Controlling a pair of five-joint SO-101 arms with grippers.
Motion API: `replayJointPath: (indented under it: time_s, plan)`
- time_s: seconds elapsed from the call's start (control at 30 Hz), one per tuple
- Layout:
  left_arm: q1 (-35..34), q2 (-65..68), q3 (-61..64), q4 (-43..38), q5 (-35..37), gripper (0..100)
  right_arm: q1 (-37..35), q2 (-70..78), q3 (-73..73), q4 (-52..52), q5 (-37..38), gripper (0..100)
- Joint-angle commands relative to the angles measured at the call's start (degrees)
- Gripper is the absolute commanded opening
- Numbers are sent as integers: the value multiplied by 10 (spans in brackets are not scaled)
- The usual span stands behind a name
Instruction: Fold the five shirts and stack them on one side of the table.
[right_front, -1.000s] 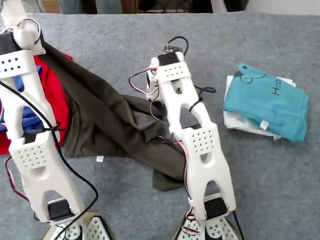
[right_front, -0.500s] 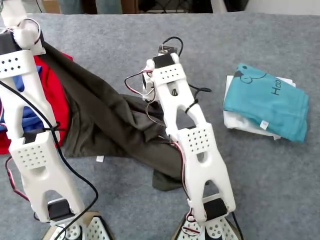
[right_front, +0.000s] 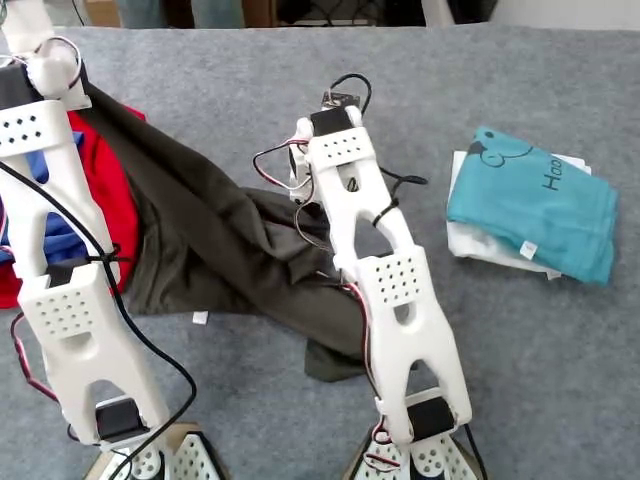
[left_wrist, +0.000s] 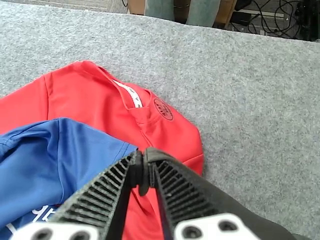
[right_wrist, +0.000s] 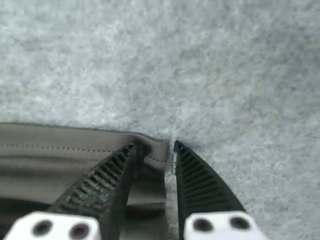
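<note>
Step in hand: spreading the dark shirt (right_front: 220, 240), which lies crumpled mid-surface (right_front: 500, 90) with one end over the red shirt (left_wrist: 100, 105). Left hand (left_wrist: 142, 167) is clenched on its edge. Right hand (right_wrist: 156, 146) sits parted astride the stitched hem corner. Next: pinch it and pull taut. Limp knit on grippy grey felt, likely drag.

High view: blue shirt (right_front: 60, 238) mostly behind left arm (right_front: 62, 300); white shirt (right_front: 475, 243) largely under teal shirt (right_front: 530, 205).

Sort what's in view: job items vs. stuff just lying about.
Job: dark shirt, red shirt, blue shirt, teal shirt folded on white shirt, left gripper clamping the dark shirt, right gripper open at its hem.
Not the job: grey mat, arm cables.
</note>
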Motion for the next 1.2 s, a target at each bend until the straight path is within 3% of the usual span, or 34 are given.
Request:
replayJointPath:
  time_s: [0.0,0.3,0.53,0.6,0.8,1.17]
  plan:
    - [3,-7,-23,1,-3,29,-9,4,-12,-5,-1,33]
    - [7,-14,-90,47,-3,29,-4,-25,-123,36,26,14]
    - [32,-14,-278,69,-4,29,23,-178,-220,36,99,14]
    - [34,-23,-276,65,-4,29,36,-233,-257,36,113,14]
    - [29,-126,-276,69,-3,29,76,-363,-367,6,159,14]
    - [73,-335,-274,159,-6,29,93,-568,-357,-119,258,14]
